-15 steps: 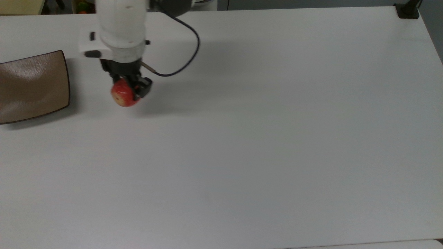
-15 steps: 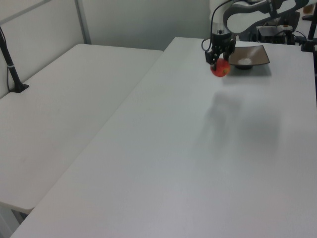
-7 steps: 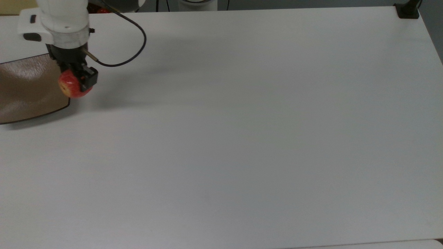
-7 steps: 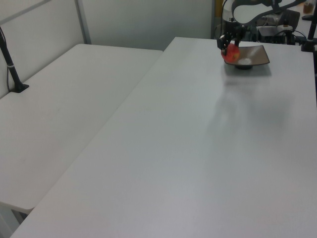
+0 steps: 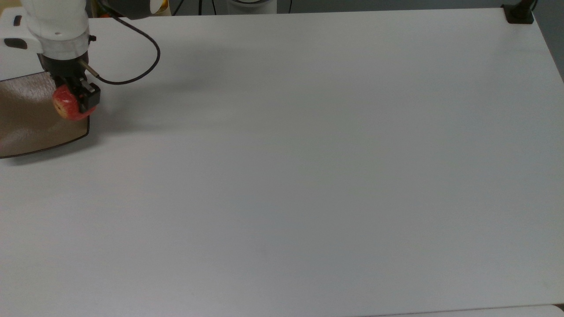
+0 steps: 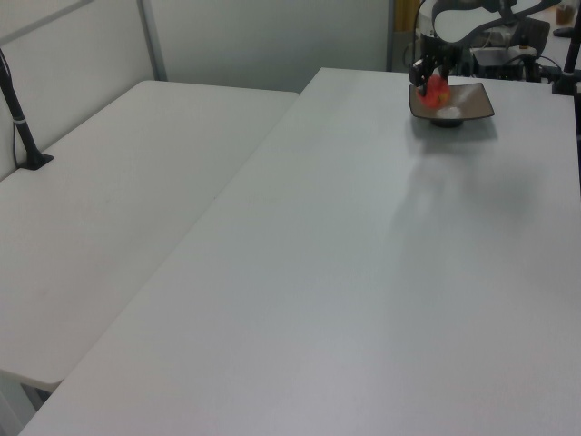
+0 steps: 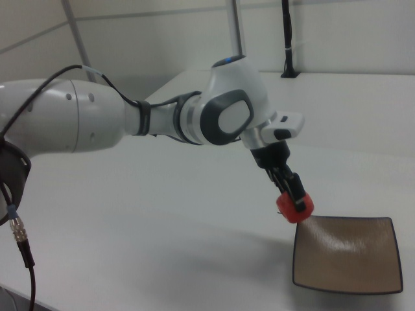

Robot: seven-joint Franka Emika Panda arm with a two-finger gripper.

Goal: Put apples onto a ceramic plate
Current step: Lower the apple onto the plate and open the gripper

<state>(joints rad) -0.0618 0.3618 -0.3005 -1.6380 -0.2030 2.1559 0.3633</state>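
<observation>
Gripper (image 5: 72, 102) moved over plate (image 5: 26, 127) edge; clamping apple (image 5: 66, 105)

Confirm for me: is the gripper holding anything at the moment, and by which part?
Yes. The gripper is shut on the apple, its fingers pinching the apple's sides, above the near edge of the ceramic plate.

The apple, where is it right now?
The apple is at the top view's far left, held in the gripper over the right edge of the brown plate.
</observation>
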